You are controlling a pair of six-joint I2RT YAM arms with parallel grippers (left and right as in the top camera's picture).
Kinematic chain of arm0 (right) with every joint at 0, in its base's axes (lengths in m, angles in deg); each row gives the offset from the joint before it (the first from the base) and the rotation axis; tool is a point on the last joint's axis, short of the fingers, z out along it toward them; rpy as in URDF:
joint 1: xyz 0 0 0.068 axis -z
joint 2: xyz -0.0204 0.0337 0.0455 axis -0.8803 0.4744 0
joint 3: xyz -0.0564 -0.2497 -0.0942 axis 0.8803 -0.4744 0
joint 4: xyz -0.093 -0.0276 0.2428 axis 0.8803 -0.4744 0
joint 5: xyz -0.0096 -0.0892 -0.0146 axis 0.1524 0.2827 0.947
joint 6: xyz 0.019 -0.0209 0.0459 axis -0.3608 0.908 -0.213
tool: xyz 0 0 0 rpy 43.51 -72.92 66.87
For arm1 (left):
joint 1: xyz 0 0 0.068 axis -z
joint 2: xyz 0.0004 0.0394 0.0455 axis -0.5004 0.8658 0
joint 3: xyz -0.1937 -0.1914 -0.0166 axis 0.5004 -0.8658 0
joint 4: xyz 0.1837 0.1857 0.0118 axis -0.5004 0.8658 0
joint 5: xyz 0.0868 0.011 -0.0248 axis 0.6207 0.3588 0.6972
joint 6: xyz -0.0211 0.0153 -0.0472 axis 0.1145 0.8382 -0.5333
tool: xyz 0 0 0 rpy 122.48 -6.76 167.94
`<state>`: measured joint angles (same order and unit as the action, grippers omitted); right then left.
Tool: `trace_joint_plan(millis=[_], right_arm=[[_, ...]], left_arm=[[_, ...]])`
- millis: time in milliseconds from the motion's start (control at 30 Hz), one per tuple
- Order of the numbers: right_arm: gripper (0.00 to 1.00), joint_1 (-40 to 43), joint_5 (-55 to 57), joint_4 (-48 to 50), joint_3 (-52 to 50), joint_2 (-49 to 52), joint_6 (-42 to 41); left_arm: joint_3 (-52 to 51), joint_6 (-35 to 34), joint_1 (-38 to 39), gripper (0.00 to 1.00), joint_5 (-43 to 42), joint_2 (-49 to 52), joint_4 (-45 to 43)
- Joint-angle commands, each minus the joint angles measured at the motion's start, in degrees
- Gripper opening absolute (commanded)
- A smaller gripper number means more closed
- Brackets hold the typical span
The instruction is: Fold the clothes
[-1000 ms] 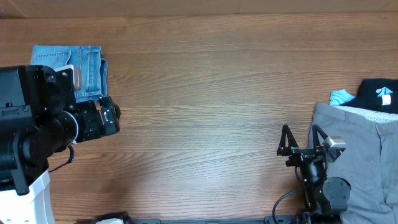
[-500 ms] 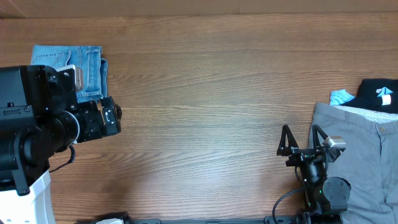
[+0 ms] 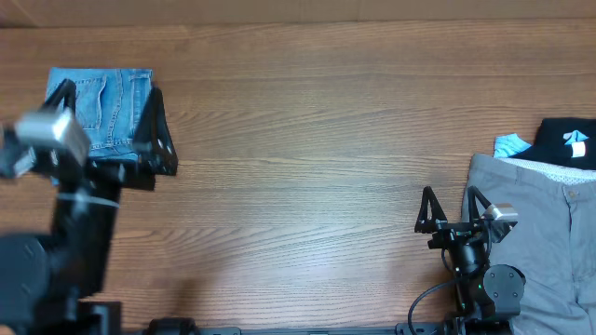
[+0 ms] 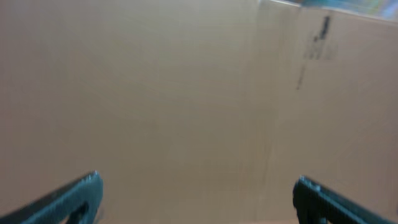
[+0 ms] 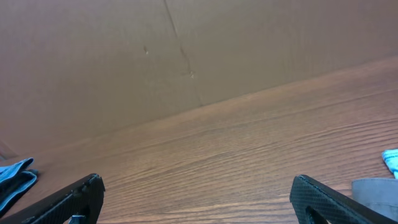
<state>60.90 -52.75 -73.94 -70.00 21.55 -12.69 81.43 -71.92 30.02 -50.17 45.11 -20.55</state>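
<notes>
The clothes, light-blue denim jeans [image 3: 101, 104], lie folded into a small rectangle at the table's far left. My left gripper [image 3: 110, 119] hangs over their near edge, open, its black fingers [image 3: 158, 130] spread about as wide as the fold; the arm is blurred. The left wrist view is blurred and shows only a tan wall, with the left gripper [image 4: 199, 199] holding nothing. My right gripper [image 3: 452, 209] rests open at the near right, just left of grey trousers [image 3: 545, 237]. The right gripper [image 5: 199, 193] has bare wood between its fingertips.
A black top [image 3: 568, 140] and a small light-blue cloth [image 3: 510, 144] lie at the right edge, behind the grey trousers. In the right wrist view a strip of blue cloth [image 5: 13, 177] shows at the left edge. A tan wall [image 5: 186, 56] backs the table.
The left arm has swung: its wrist still covers part of the jeans, and the open fingers now straddle their near edge. The right arm has not moved.
</notes>
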Motion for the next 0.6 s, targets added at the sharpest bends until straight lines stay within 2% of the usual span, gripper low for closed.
trace_joint_plan(millis=[0,100,200,433,567], right_arm=[[1.0,0.15,-0.33,0.24,-0.61,-0.31,0.02],[1.0,0.15,-0.33,0.24,-0.61,-0.31,0.02],[1.0,0.15,-0.33,0.24,-0.61,-0.31,0.02],[1.0,0.15,-0.33,0.24,-0.61,-0.31,0.02],[1.0,0.15,-0.33,0.24,-0.61,-0.31,0.02]], left_arm=[[-15.82,1.14,0.96,1.0,-1.36,-7.48,-11.19],[-28.06,1.14,0.96,1.0,0.85,-15.26,-23.23],[-37.11,1.14,1.16,1.0,4.33,-21.97,-30.69],[-53.75,1.14,1.11,1.0,9.81,-34.86,-43.39],[-61.05,1.14,1.11,1.0,12.09,-40.63,-47.6]])
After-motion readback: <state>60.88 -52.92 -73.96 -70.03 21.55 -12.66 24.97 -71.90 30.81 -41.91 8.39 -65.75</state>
